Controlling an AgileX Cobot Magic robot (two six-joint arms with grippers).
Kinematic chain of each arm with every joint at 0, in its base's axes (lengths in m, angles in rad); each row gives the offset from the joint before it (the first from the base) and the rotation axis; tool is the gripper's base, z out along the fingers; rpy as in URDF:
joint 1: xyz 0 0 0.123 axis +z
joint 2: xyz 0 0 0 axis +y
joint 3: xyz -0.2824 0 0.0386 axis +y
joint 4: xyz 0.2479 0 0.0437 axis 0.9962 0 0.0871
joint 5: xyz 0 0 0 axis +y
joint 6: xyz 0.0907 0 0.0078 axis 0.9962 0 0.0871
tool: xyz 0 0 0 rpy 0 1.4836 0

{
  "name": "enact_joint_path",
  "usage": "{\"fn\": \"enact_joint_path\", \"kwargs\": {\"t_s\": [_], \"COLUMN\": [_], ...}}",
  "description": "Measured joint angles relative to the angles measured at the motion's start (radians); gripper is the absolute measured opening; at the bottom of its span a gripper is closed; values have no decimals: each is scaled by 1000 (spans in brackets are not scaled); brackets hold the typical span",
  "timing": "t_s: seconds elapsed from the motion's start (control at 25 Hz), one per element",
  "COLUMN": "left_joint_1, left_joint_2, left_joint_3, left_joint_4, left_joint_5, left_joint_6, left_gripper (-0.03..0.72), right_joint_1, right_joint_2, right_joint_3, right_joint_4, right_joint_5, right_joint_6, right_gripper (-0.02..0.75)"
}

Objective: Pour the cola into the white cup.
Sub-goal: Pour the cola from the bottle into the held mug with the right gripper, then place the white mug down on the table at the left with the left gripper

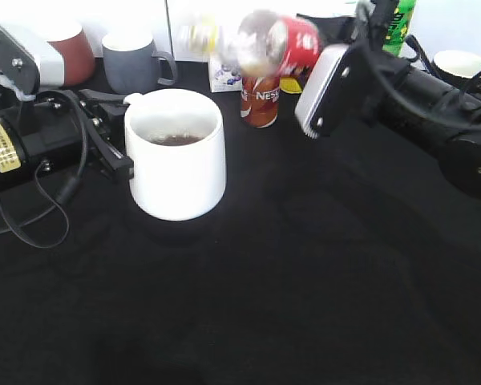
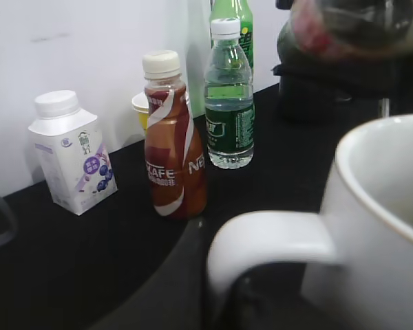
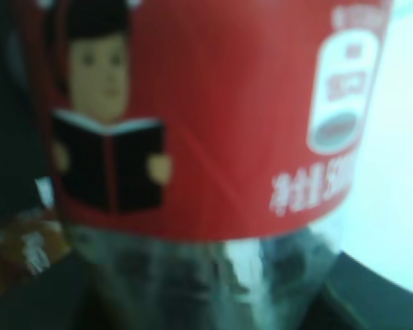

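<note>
Cola (image 1: pixel 282 42): red label, clear plastic. White cup (image 1: pixel 176 164): plain white, dark liquid inside.

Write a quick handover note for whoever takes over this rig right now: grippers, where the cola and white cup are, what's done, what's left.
Right gripper: shut on the cola bottle, held tipped on its side above the table, neck toward the white cup; the bottle is motion-blurred.
Left gripper: shut on the white cup's handle.
White cup: upright in the air above the black table, some dark liquid already inside.
Done: pouring has begun.
Left: top up if needed, set the bottle upright, let go of it.
</note>
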Motion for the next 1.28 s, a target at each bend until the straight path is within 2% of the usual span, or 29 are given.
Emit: {"fn": "enact_joint_path", "kwargs": {"t_s": [0.2, 0.28, 0.36, 0.44, 0.52, 0.6, 0.68, 0.8, 1.0, 1.16, 1.2, 1.28], "left_joint_1": [0, 0, 0, 3, 4, 33, 58, 61, 61, 61, 61, 61], "left_joint_2": [2, 2, 2, 21, 77, 174, 276, 409, 574, 598, 598, 598], "left_joint_3": [0, 0, 1, 1, 1, -28, -121, -293, -559, -593, -593, -588], "left_joint_4": [-30, -59, -126, -237, -403, -489, -501, -498, -493, -489, -489, -491], "left_joint_5": [4, 9, 30, 36, -7, -111, -131, -113, 59, 81, 78, 65], "left_joint_6": [0, 0, 2, 76, 167, 182, 186, 191, 193, 244, 249, 250], "left_gripper": [32, 32, 32, 32, 32, 32, 32, 32, 32, 38, 59, 153], "right_joint_1": [0, 0, 0, 0, 0, 0, 0, 0, 0, 0, 0, 0], "right_joint_2": [0, 0, 0, 0, 0, 0, 0, 0, 0, 0, 0, 0], "right_joint_3": [0, 0, 0, 0, 0, 0, 0, 0, 0, 0, 0, 0], "right_joint_4": [-7, -5, -5, -5, -5, -5, -5, -5, -3, 43, 59, 73], "right_joint_5": [-77, -78, -79, -79, -79, -79, -79, -79, -40, -35, -33, -33], "right_joint_6": [762, 1000, 1142, 1173, 1178, 1178, 1178, 1178, 1177, 1171, 1171, 1160], "right_gripper": [396, 396, 396, 396, 396, 396, 396, 396, 396, 396, 396, 396]}}
